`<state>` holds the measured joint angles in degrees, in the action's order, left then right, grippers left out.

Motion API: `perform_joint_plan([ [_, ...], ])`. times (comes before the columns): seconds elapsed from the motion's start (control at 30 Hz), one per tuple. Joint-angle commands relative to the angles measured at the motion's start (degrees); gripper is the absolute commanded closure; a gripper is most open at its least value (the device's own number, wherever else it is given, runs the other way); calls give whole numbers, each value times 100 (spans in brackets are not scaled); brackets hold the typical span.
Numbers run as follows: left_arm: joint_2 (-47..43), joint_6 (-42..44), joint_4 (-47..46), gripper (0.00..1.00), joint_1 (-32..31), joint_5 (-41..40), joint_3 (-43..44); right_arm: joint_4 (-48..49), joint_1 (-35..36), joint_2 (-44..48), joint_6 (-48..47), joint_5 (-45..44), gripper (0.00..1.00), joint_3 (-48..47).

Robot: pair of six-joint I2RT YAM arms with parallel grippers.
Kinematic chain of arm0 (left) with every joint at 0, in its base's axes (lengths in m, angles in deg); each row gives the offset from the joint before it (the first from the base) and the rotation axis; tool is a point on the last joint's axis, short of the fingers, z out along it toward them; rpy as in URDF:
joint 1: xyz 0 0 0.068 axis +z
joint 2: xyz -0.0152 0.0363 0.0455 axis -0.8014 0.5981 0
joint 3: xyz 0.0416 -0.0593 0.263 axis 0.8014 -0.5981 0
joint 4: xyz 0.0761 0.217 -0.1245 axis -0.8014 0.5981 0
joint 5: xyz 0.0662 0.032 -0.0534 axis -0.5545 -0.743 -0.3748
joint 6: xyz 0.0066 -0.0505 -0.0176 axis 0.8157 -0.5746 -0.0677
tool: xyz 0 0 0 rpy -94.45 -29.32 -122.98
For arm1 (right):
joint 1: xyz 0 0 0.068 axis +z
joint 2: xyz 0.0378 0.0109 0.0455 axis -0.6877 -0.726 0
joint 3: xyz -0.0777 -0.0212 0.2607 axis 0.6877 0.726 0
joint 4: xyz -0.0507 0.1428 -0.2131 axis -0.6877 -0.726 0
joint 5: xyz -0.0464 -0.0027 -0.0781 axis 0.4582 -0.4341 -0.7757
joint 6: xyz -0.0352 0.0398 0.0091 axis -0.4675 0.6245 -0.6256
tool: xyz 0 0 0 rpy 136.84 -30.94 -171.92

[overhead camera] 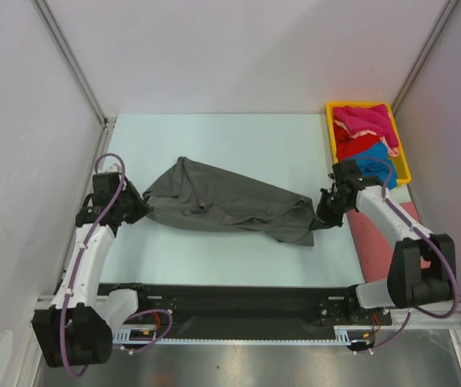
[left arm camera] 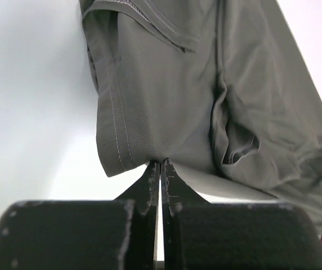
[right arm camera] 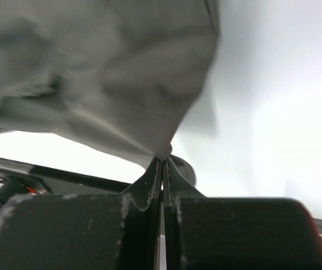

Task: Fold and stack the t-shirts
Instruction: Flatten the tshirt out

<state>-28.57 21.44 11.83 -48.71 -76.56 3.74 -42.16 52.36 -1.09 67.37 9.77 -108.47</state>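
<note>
- Two sets of fingers are pressed fully together, each pinching one end of the dark grey t-shirt [overhead camera: 222,205]. The left fingers [left arm camera: 153,180] nip a stitched hem corner, and the right fingers [right arm camera: 154,174] nip a bunched point of cloth at the opposite end.
- We see the shirt's long axis running left to right across the middle of the surface [overhead camera: 238,145], between the two arms, so each arm is nearest its own end (neither has to reach across).
- From each set of fingers the cloth lies inward, toward the other arm. We judge that the coming move turns on drawing the ends apart along that axis.
- We find the shirt crumpled and roped, with deep folds; it is not yet flat.
- We count other t-shirts [overhead camera: 363,129], magenta, red and blue, heaped in the yellow tray [overhead camera: 401,161] at the far right.
</note>
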Motion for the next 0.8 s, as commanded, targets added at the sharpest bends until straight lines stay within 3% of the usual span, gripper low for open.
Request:
perform_joint_plan([
  [0.0,219,-39,26,100,-7,-258,125,-480,23,227,-39,-4,100,-512],
  [0.1,956,93,-404,97,1,-257,407,-154,207,-631,75,628,100,-1143],
  [0.13,1202,136,-449,85,10,-249,677,-136,286,-870,76,1091,98,-1380],
  [0.17,1744,285,-441,76,10,-284,863,-144,383,-1099,128,1339,91,-1931],
  [0.2,1975,338,-345,71,19,-258,1256,-153,506,-1328,163,1585,77,-2206],
  [0.23,2178,417,-310,63,19,-240,1443,-179,533,-1565,207,1919,73,-2435],
  [0.3,2435,541,-230,51,10,-301,1759,-223,542,-1567,199,1948,60,-2955],
  [0.33,2417,576,-213,37,10,-380,1787,-293,533,-1463,138,1696,56,-3034],
  [0.4,2199,673,-160,28,-60,-486,1683,-695,437,-1365,-194,1291,54,-2905],
  [0.6,1374,656,-256,32,-412,-48,657,-489,50,-654,-706,289,54,-1376],
  [0.77,590,357,-565,39,-605,656,-110,-83,-126,-784,-996,6,59,-1031],
])
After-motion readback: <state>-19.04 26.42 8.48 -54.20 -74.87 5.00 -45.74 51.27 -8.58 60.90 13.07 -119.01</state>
